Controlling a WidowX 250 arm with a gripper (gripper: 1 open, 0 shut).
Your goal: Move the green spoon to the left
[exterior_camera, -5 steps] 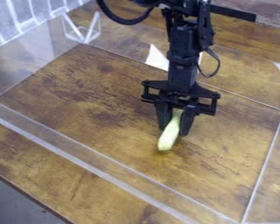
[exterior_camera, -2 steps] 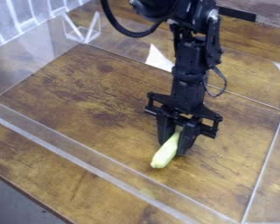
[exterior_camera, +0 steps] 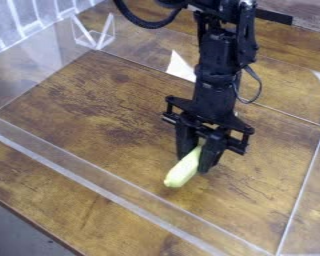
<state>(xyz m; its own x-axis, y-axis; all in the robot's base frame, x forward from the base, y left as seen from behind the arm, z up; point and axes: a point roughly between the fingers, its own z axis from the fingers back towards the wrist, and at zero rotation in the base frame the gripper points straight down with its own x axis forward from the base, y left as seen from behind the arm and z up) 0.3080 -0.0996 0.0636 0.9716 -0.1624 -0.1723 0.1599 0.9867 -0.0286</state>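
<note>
A clear acrylic enclosure (exterior_camera: 83,180) with low transparent walls rings the wooden tabletop (exterior_camera: 96,100); its near wall runs diagonally from the left edge of the frame down toward the bottom centre, and another wall rises at the right edge. Inside it, right of centre, stands the black robot arm (exterior_camera: 219,50), reaching down from the top of the frame. A pale, flat scrap (exterior_camera: 180,65), whose nature cannot be told, lies on the wood just behind the arm, in the upper middle of the frame.

The green spoon (exterior_camera: 183,172) sits just below the centre of the frame. Only its thick, rounded yellow-green handle shows, slanting down and to the left with its blunt free end lowest, close above the wood; whether that end touches the surface cannot be told. The upper end disappears between the fingers, so the bowl is hidden.

The gripper (exterior_camera: 206,160) points straight down. Its dark fingers (exterior_camera: 215,152) stand partly closed, pinching the upper end of the spoon between them.
</note>
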